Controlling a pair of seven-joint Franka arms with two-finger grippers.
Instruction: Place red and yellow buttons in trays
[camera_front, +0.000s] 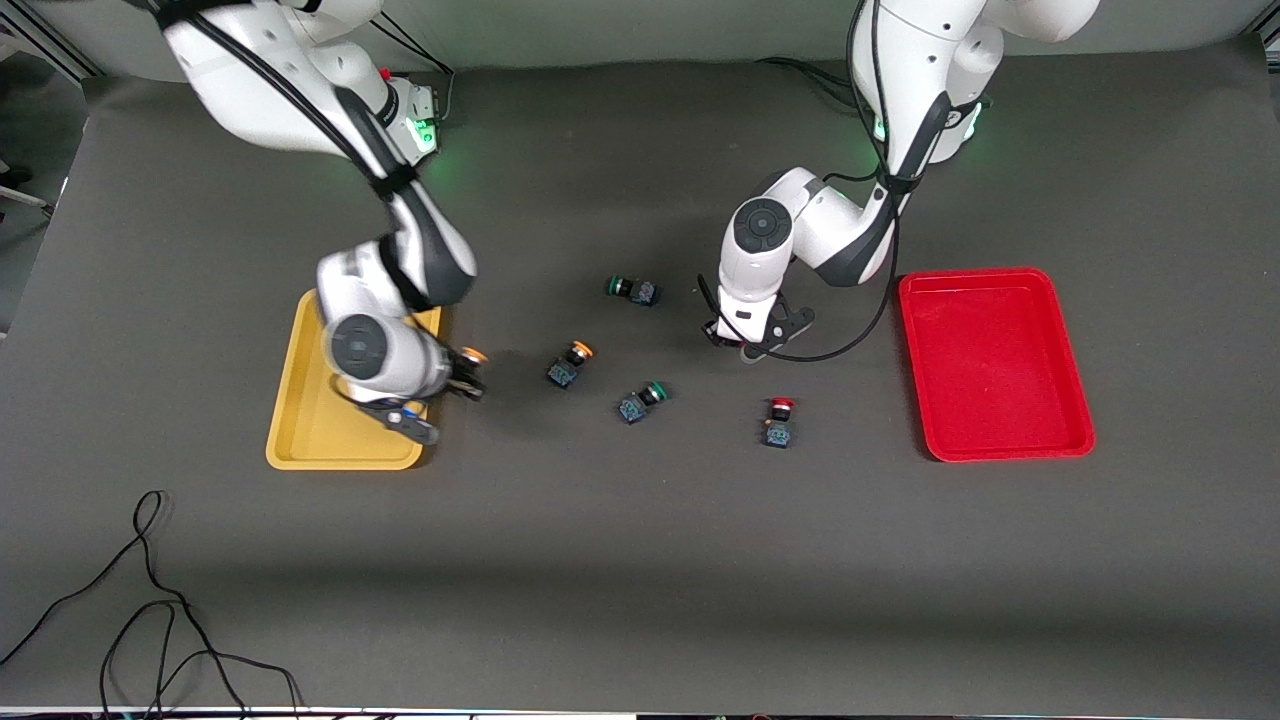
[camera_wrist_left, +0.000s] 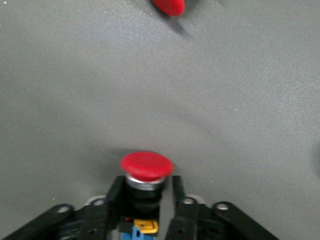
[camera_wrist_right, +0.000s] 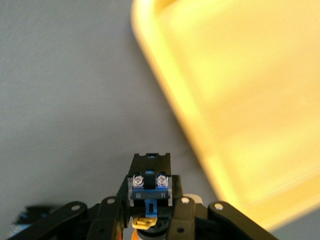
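My right gripper (camera_front: 465, 378) is shut on a yellow-capped button (camera_front: 473, 355), beside the yellow tray's (camera_front: 300, 440) edge toward the table's middle. The right wrist view shows the button's blue base (camera_wrist_right: 148, 182) between my fingers, with the yellow tray (camera_wrist_right: 240, 100) close by. My left gripper (camera_front: 748, 345) is low over the mat, between the green buttons and the red tray (camera_front: 1000, 440). It is closing on a red-capped button (camera_wrist_left: 146, 166), which my hand hides in the front view. A second red button (camera_front: 780, 420) and a second yellow button (camera_front: 570, 365) lie on the mat.
Two green-capped buttons lie on the mat, one (camera_front: 632, 290) farther from the front camera and one (camera_front: 642, 400) nearer, beside the loose yellow button. The loose red button's cap (camera_wrist_left: 169, 6) shows in the left wrist view. A black cable (camera_front: 150, 600) lies near the front edge.
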